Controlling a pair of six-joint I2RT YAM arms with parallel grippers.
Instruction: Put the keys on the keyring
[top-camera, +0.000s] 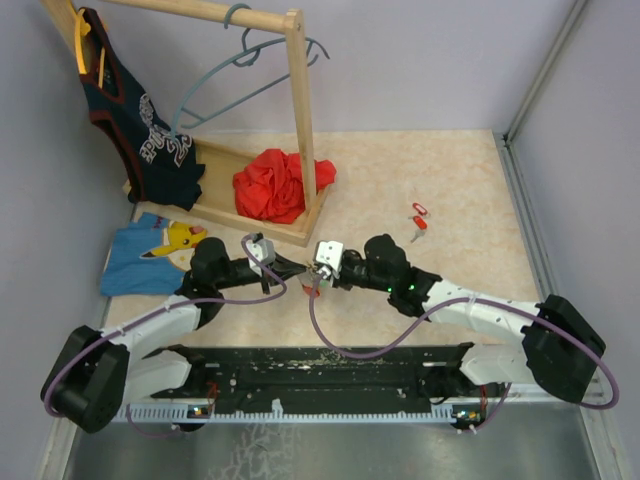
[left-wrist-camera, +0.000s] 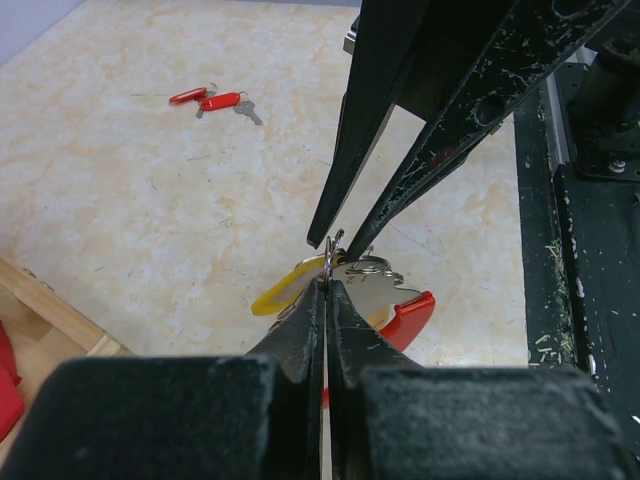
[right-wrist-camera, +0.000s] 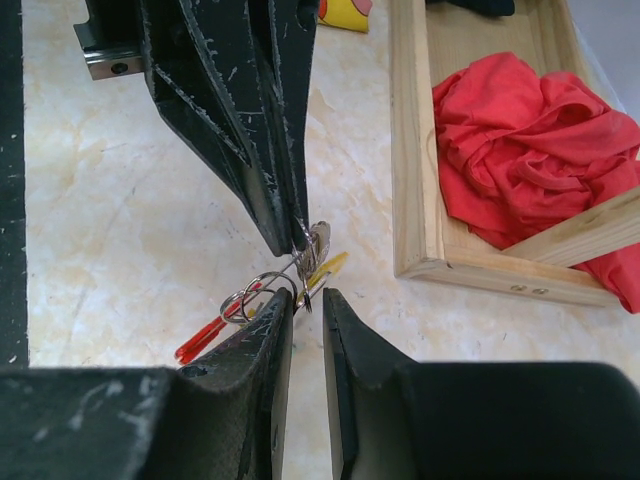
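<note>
I saw one wooden tray (right-wrist-camera: 413, 150), and it held one crumpled red cloth (right-wrist-camera: 520, 140). At mid-table the left gripper (left-wrist-camera: 328, 285) had its fingers pressed together on the keyring (right-wrist-camera: 262, 283), with one yellow tag (left-wrist-camera: 280, 290) and one red tag (left-wrist-camera: 408, 318) at it. The right gripper (right-wrist-camera: 308, 300) met it tip to tip with its fingers slightly apart. I couldn't tell whether they pinched anything. Two red keys (left-wrist-camera: 210, 100) lay loose, well apart from the ring. Two hangers, one holding a jersey (top-camera: 150, 130), hung on the rack (top-camera: 300, 120).
</note>
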